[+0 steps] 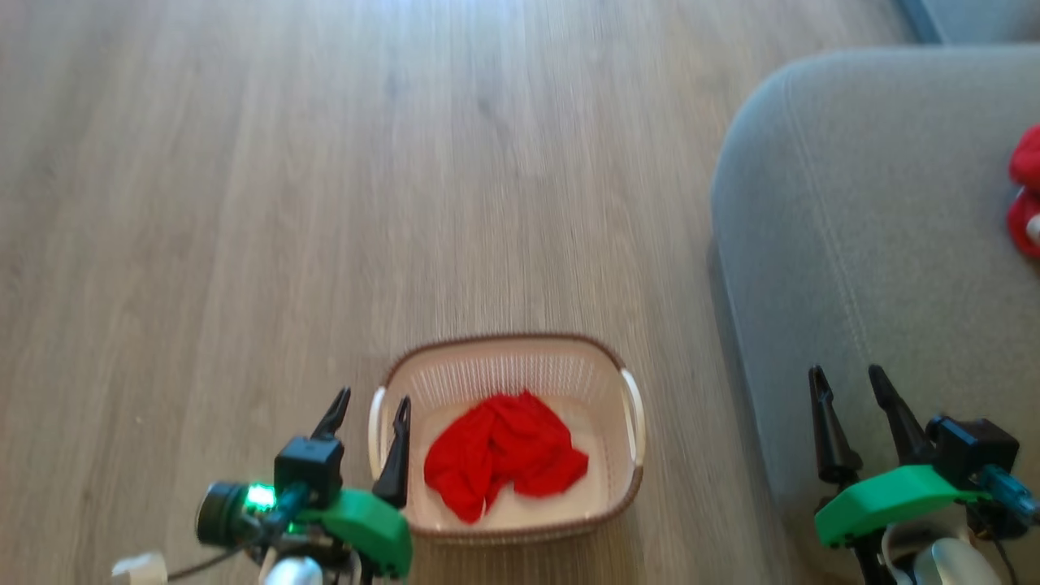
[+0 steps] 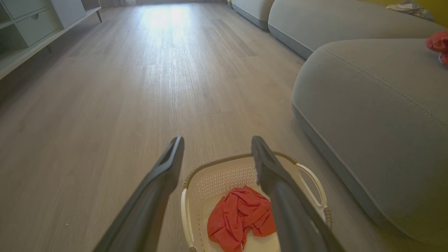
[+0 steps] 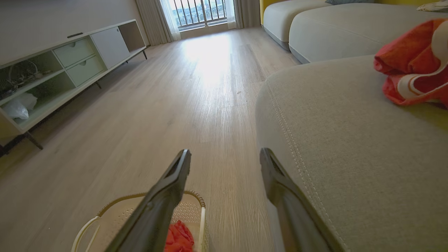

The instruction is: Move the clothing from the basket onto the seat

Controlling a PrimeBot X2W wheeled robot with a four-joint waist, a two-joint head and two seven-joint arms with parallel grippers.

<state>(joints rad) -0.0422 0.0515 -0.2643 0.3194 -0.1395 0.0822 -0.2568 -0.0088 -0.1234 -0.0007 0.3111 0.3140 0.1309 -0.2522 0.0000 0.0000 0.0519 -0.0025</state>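
Left gripper (image 1: 374, 398) hovers, fingers apart, red garment (image 1: 500, 455) in the basket (image 1: 487, 374) at its four o'clock; right gripper (image 1: 845, 372) likewise apart.

left gripper (image 1: 374, 398): black fingers, green bracket
right gripper (image 1: 847, 371): black fingers, green bracket
basket (image 1: 504, 374): cream walls with rows of small holes, brown braided rim, white handles
plain garment (image 1: 504, 459), just right of the left gripper's fingers: bright red, unpatterned
striped garment (image 3: 413, 70), ahead and right of the right gripper's fingers: red with white bands
seat (image 1: 877, 244): grey, pale double stitching
floor (image 1: 325, 203): grey-brown wood grain
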